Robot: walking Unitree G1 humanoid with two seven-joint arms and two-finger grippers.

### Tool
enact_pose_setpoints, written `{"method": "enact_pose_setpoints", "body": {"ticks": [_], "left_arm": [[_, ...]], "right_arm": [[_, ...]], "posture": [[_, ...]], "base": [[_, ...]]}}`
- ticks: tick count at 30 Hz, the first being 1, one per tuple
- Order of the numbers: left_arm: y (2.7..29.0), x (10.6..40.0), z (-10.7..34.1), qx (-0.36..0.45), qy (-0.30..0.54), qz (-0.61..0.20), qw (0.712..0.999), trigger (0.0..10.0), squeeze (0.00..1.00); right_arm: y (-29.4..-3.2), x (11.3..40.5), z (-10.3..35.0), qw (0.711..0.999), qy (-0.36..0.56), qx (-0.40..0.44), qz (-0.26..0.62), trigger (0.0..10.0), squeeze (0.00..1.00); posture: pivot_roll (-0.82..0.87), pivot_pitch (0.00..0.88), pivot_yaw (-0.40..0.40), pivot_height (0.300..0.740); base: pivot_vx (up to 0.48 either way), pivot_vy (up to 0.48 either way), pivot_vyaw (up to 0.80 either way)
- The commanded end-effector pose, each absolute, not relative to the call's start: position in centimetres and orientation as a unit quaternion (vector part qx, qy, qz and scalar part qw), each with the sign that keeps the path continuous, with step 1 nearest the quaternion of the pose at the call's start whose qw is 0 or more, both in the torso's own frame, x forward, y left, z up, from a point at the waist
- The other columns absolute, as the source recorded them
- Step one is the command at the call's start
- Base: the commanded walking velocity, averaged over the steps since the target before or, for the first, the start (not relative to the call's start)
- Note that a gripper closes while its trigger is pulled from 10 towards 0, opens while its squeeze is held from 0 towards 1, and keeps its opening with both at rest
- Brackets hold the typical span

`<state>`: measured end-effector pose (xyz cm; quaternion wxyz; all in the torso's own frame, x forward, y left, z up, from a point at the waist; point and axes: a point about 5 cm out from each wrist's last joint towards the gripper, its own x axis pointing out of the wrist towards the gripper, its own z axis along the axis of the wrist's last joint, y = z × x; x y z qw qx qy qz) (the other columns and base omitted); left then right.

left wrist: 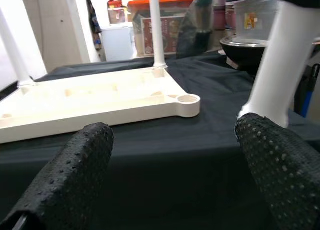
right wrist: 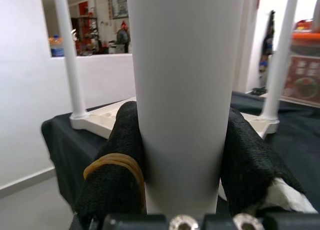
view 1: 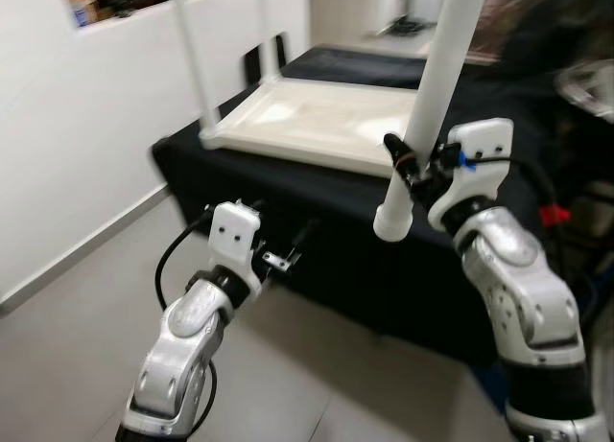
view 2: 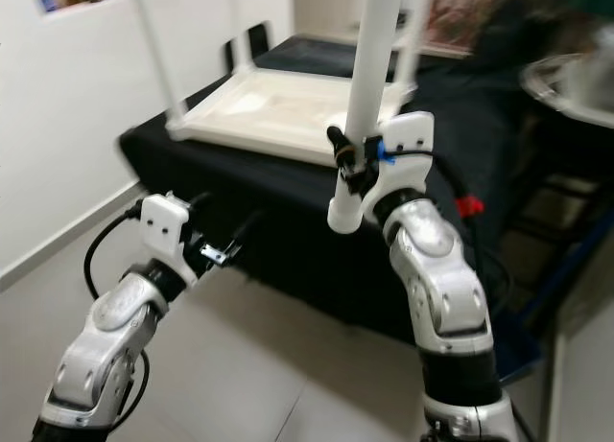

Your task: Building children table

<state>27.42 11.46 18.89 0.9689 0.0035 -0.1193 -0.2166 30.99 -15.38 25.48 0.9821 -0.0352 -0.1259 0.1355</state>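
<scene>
Over at 9 o'clock there's a white wall (view 1: 67, 126), with open grey floor (view 1: 86, 308) between it and the front edge of the black-draped table (view 1: 317, 260), so plenty of room down there. The left gripper (view 1: 288, 245) hangs low at about 7 o'clock, just short of that front edge, fingers (left wrist: 75, 175) spread wide with nothing between them. The upside-down white tabletop (view 1: 317, 121) lies flat on the cloth at 12 o'clock, legs standing up at three of its corners; the near right corner socket (left wrist: 187, 99) is bare. At 2 o'clock the right gripper (view 1: 414, 164) pinches a loose white table leg (view 1: 436, 87), held nearly upright, its lower end hanging just past the tabletop's near edge.
</scene>
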Motion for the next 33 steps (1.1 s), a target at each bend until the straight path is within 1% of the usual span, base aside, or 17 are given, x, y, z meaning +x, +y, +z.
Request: {"method": "enact_pose_setpoints", "body": {"ticks": [1, 5, 7, 11, 21, 33], "left_arm": [[11.6, 27.5, 19.6, 0.002, -0.134, -0.217, 0.967, 10.0, 0.00], [11.5, 27.7, 20.1, -0.001, -0.143, -0.217, 0.966, 10.0, 0.00], [11.4, 27.7, 20.2, -0.002, -0.145, -0.218, 0.965, 10.0, 0.00], [10.8, 27.6, 20.4, -0.003, -0.149, -0.228, 0.962, 10.0, 0.00], [10.3, 27.6, 20.7, 0.000, -0.152, -0.240, 0.959, 10.0, 0.00], [9.9, 27.6, 20.7, -0.007, -0.152, -0.247, 0.957, 10.0, 0.00]], "right_arm": [[-14.7, 30.8, 26.1, 0.976, -0.147, -0.053, 0.152, 10.0, 0.00], [-14.3, 30.7, 26.3, 0.973, -0.151, -0.054, 0.165, 10.0, 0.00], [-14.2, 30.6, 26.5, 0.972, -0.155, -0.048, 0.170, 10.0, 0.00], [-14.3, 30.6, 27.2, 0.970, -0.166, -0.043, 0.171, 10.0, 0.00], [-14.8, 30.6, 27.9, 0.966, -0.179, -0.044, 0.181, 10.0, 0.00], [-14.2, 30.2, 27.9, 0.962, -0.178, -0.040, 0.205, 10.0, 0.00]], "posture": [[-0.07, 0.024, 0.019, 0.740], [-0.07, 0.026, 0.016, 0.740], [-0.07, 0.029, 0.016, 0.740], [-0.07, 0.032, 0.017, 0.740], [-0.08, 0.041, 0.018, 0.740], [-0.08, 0.045, 0.021, 0.740]], "base": [[0.330, 0.000, 0.00], [0.345, 0.000, 0.00], [0.364, 0.000, -0.80], [0.367, 0.000, 0.00], [0.365, 0.000, 0.00], [0.366, 0.000, 0.00]]}}
